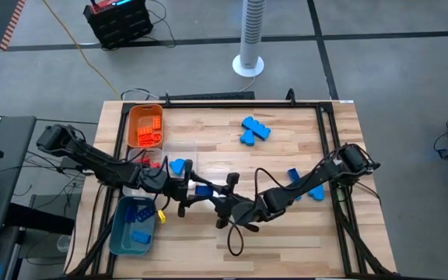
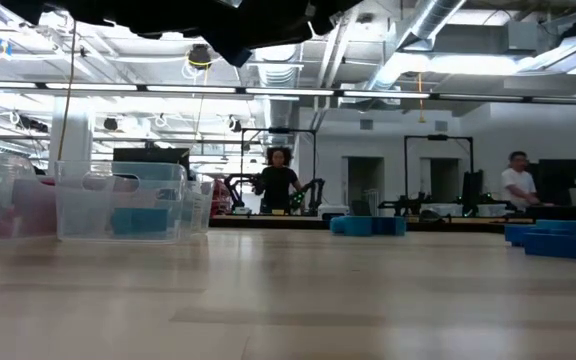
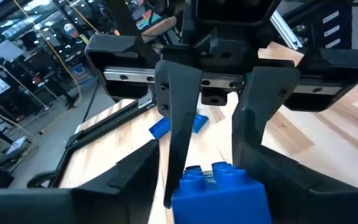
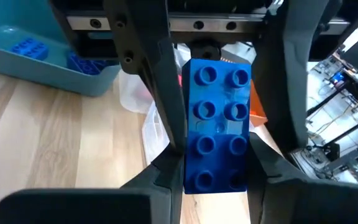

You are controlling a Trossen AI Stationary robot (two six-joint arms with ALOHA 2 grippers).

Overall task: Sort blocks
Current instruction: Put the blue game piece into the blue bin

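Wooden table (image 1: 286,233), seen from above, with both arms reaching toward its middle. Along the left edge stand three trays: the orange tray (image 1: 145,125) holding orange blocks, the clear tray (image 1: 179,153) just below it, and the teal tray (image 1: 133,225) with blue blocks (image 1: 140,233) inside. Loose blue blocks lie in two groups on the bare wood: one cluster (image 1: 254,130) toward the far side, another (image 1: 306,185) beside the right arm's forearm, well apart from the trays.

The left gripper (image 1: 187,189) and right gripper (image 1: 225,204) face each other near the table's centre, just right of the clear tray. In the right wrist view a blue eight-stud block (image 4: 217,124) is clamped between two dark fingers (image 4: 146,74); whose fingers these are, and how the right gripper's own stand, cannot be told. In the left wrist view the block (image 3: 219,193) sits at the left gripper's own tips.

Two people (image 2: 278,180) stand in the room behind.
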